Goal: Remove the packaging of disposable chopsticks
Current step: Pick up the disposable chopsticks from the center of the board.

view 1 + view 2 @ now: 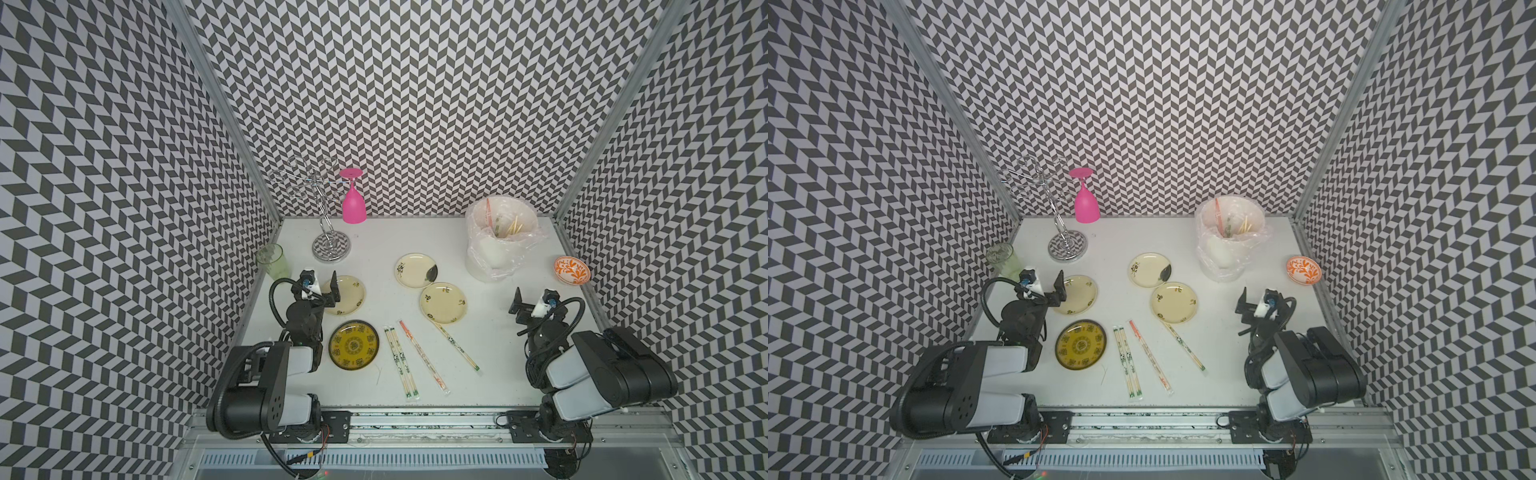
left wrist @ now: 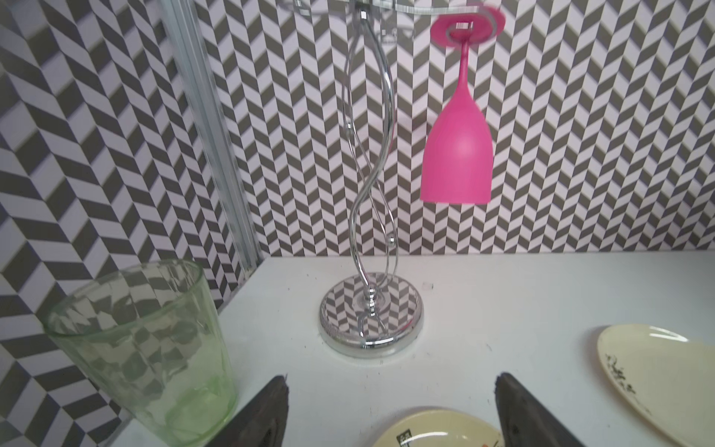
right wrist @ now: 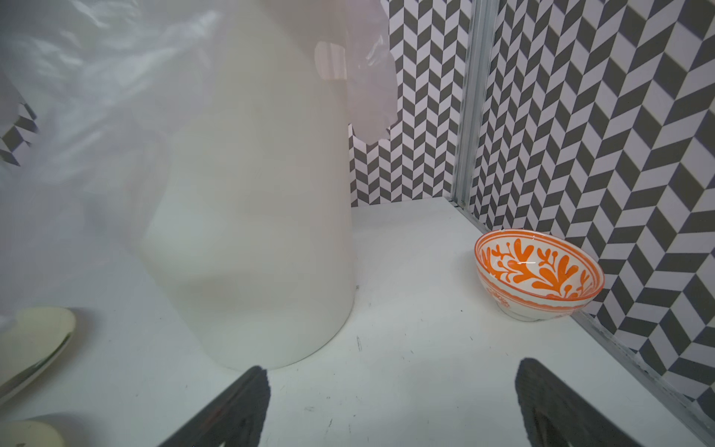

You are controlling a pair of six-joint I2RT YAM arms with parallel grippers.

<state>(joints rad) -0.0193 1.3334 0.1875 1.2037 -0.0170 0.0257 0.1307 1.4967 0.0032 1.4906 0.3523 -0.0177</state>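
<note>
Three pairs of disposable chopsticks lie in their packaging on the white table between the arms, in both top views. One sleeve has black-and-green marks (image 1: 399, 361) (image 1: 1127, 361). The middle one has red-orange print (image 1: 424, 356) (image 1: 1150, 356). The third (image 1: 456, 345) (image 1: 1183, 347) slants out from under a cream plate. My left gripper (image 1: 320, 283) (image 2: 392, 381) is open and empty over a cream plate (image 1: 347, 297), well back and left of the sleeves. Right of the sleeves, my right gripper (image 1: 534, 300) (image 3: 392, 369) is open and empty. Neither wrist view shows the sleeves.
A white bin with a plastic liner (image 1: 494, 249) (image 3: 251, 193) at the back right holds sticks and wrappers. An orange-patterned bowl (image 1: 572, 270) (image 3: 539, 274) sits by the right wall. Three cream plates (image 1: 415, 270) (image 1: 444, 303), a yellow-and-dark plate (image 1: 353, 345), a green glass (image 2: 143, 348) and a chrome rack (image 2: 371, 309) with a pink goblet (image 2: 456, 154) stand around.
</note>
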